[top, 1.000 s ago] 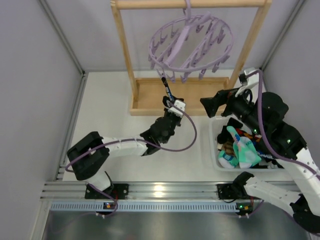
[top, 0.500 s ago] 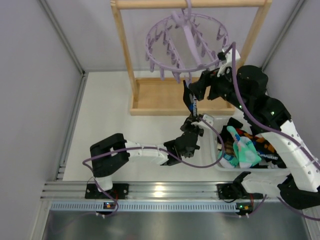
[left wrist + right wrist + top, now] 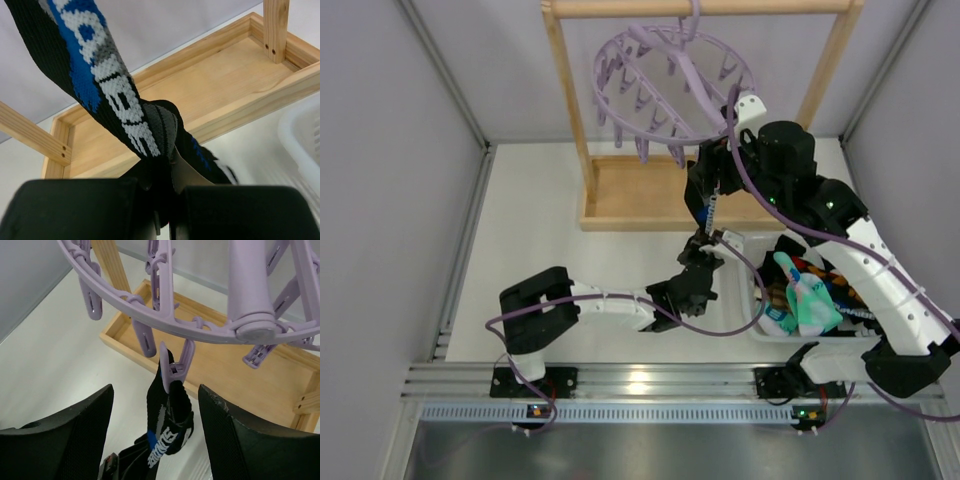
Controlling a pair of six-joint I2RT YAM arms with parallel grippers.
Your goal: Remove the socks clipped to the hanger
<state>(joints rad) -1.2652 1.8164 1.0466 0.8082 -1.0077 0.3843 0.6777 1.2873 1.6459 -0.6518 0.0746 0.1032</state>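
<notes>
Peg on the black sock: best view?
Right wrist: the peg is close and unblocked, pinching the sock. Left wrist shows only sock in the left gripper; top external barely resolves it beside the right arm.

Light wooden rack (image 3: 620,195) at the back of the white bench (image 3: 540,240): two uprights, a bar across the top, a shallow open tray for a base. Tray flat on the bench, with a raised rim all round. In the left wrist view, the same tray seen low and close, one upright rising from its right end. White plastic bin (image 3: 736,285) on the bench at the right, just beside the tray's near right corner. Plain grey walls (image 3: 390,200) left, right and behind. Silver rail (image 3: 640,380) along the near edge, grey metal sheet (image 3: 620,450) below it.
</notes>
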